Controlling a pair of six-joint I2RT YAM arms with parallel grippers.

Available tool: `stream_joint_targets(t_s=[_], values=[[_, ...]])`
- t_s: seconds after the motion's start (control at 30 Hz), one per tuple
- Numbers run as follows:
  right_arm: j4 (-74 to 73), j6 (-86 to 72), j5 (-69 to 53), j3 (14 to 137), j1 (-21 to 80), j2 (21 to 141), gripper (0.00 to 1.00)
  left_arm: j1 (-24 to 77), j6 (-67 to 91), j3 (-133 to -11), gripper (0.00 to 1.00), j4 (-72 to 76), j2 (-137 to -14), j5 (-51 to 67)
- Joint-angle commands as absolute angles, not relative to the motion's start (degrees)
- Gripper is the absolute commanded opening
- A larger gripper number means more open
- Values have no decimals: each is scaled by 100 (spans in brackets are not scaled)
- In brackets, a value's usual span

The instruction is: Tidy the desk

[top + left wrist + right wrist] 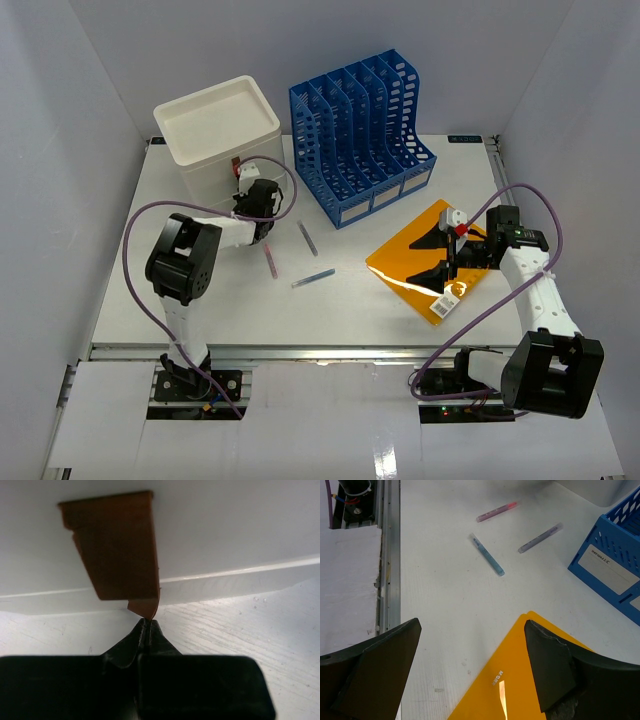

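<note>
At the left claw (147,626): closed tight, its tips nipping the lower corner of a flat reddish-brown plastic tab (117,545)
Just ahead of the left claw: the tab rises above the tips, flat against the front wall of a white square plastic drawer box (225,520)
Under the left claw: the large flat white rectangular tabletop with a metal rail along its edges (200,310), which lies beneath both claws and carries everything else
At the right claw (471,627): jaws spread wide, nothing between them
Beneath the right claw: a flat yellow-orange plastic folder (485,700), one corner pointing forward between the two fingers; the tips are well clear of it
Ahead of the right claw: three slim pens lying apart on bare tabletop, a blue pen (486,555) nearest, a purple-grey pen (540,537) further on, a pink pen (496,511) furthest
Ahead and to the right of the right claw: a blue slotted plastic file rack (615,555) with a white label on its base, standing clear of the pens
Between the two claws: the three pens, seen from above
</note>
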State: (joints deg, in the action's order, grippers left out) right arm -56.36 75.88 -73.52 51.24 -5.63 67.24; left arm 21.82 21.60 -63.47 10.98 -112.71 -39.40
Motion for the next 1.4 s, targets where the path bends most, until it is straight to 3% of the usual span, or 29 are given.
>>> stream_joint_targets(t_s=[0.0, 0.4, 0.47, 0.57, 0.63, 0.97, 1.3, 1.37], values=[[-5766, 7716, -7532, 5361, -598, 6741, 90, 2092, 2345, -6050, 0, 1230, -10637, -3896], [-5783, 7726, -7541, 5361, -609, 6739, 90, 2285, 2913, -5149, 3, 1223, -9919, -3667], [-5783, 7726, -7541, 5361, -615, 6736, 90, 2289, 2795, -5136, 18, 1277, -9896, -3707], [-5803, 7737, -7558, 5362, -625, 6741, 90, 2284, 2463, -5360, 62, 1293, -10046, -3925], [-5824, 7765, -7559, 5369, -632, 6741, 90, 2270, 2285, -5629, 67, 1300, -10238, -3990], [-5961, 7920, -7594, 5397, -659, 6751, 90, 2012, 2048, -6650, 63, 974, -10963, -3919], [-6039, 7997, -7594, 5423, -668, 6802, 90, 1928, 2098, -7031, 33, 801, -11320, -3869], [-6046, 7990, -7594, 5423, -668, 6818, 90, 1909, 2124, -7024, 23, 784, -11313, -3829]])
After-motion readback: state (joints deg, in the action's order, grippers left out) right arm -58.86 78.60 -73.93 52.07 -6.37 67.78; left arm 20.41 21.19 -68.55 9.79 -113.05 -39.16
